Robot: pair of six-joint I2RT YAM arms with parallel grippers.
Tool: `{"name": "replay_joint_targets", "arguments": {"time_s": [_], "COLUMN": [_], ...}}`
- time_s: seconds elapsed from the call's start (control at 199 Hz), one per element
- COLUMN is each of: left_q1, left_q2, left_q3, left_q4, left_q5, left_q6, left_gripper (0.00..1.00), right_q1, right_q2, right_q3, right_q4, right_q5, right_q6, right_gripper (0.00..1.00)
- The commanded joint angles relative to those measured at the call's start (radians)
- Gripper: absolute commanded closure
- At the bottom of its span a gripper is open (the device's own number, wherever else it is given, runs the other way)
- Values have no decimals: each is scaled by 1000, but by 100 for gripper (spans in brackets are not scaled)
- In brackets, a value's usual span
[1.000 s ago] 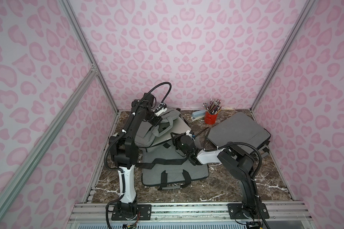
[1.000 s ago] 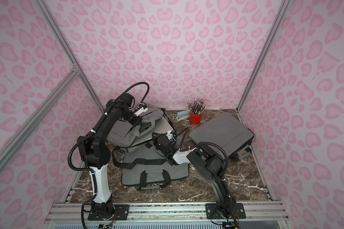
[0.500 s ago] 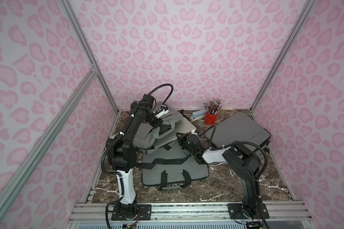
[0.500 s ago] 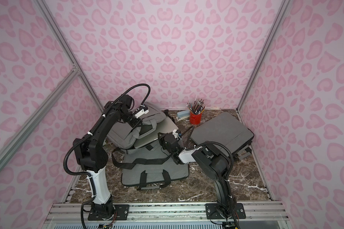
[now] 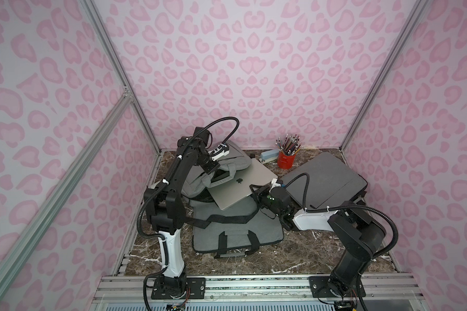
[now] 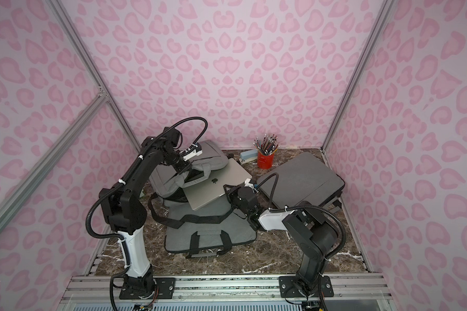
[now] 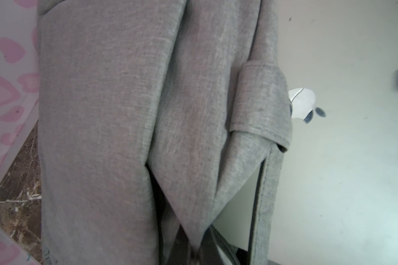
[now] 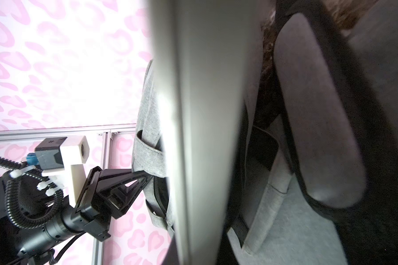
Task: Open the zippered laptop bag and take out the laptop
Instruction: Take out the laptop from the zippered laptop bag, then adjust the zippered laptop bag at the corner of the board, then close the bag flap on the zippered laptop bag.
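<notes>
Silver laptop lies tilted, its far end inside the mouth of the light grey laptop bag at the worktop's back left. Its near end is out, over a second grey bag. Right hand is clamped on the laptop's edge. Left hand is pinched tight on the bag's upper flap. Dark case lies to the right.

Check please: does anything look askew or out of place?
The laptop sticks partly out of the open bag, lying crooked across a second bag. The right gripper pinches its edge; the left gripper holds the bag's fabric.
</notes>
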Motion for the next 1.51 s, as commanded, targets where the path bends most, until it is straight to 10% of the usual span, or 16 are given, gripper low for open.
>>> {"name": "replay_joint_targets", "arguments": {"time_s": [0.0,0.537,0.799,1.276,1.502], "left_q1": [-8,-95,-106,-105,-71], "left_q2": [5,-61,-93,-280,-520], "left_q3": [18,-104,-203,-345,-638], "left_q4": [8,85,98,134,286], "left_q5": [-32,-137,-159,-154,-129], "left_q6": [65,270,176,-393,-782], "left_gripper": [98,98,88,51,39], "right_q1": [-11,-246,-388,-544,-625], "right_q2": [-60,-633,-734,-768,-772], "right_q3": [-61,-243,-212,-221,-224], "right_q4": [122,-393,-466,-423,-390], "right_q5": [-46,-93,-227,-473,-577], "right_q6": [-39,-246,-332,-344,-338], "right_gripper": [100,100,100,100,100]}}
